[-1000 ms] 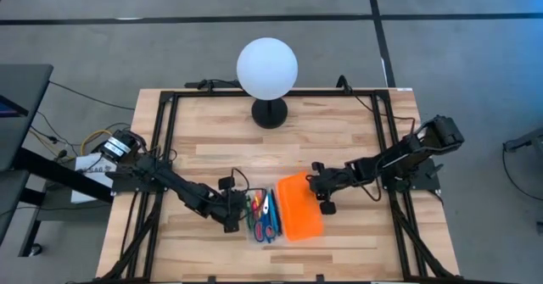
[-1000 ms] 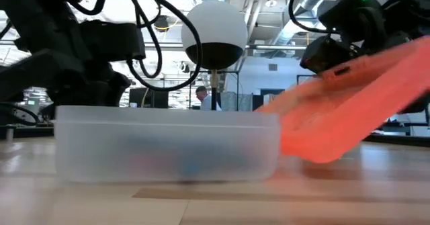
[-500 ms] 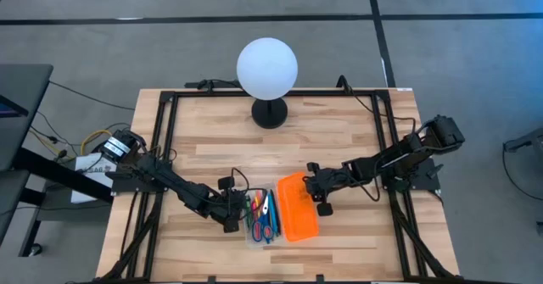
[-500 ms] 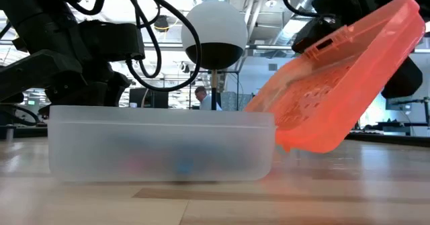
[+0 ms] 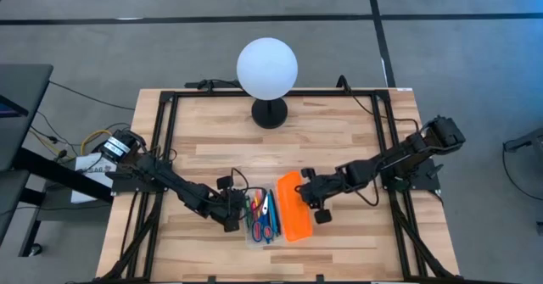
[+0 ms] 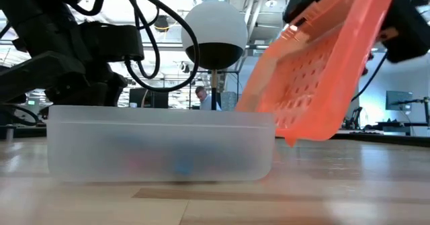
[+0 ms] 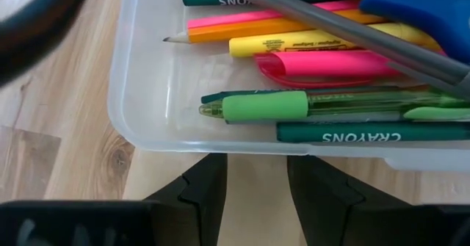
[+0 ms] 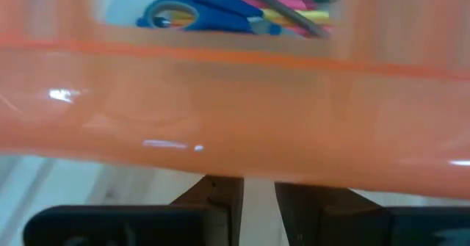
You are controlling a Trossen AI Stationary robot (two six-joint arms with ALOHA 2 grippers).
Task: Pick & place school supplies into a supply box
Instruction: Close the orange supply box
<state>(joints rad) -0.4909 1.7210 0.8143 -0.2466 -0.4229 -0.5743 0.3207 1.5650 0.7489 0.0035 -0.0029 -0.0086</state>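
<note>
One clear box (image 5: 262,225), one orange lid (image 5: 293,206), one pair of blue scissors (image 8: 209,15), one globe lamp (image 5: 267,66), two pincers; pens too overlapped to count.

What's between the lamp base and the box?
Bare wood: in the high view nothing lies between the lamp base and the box.
</note>
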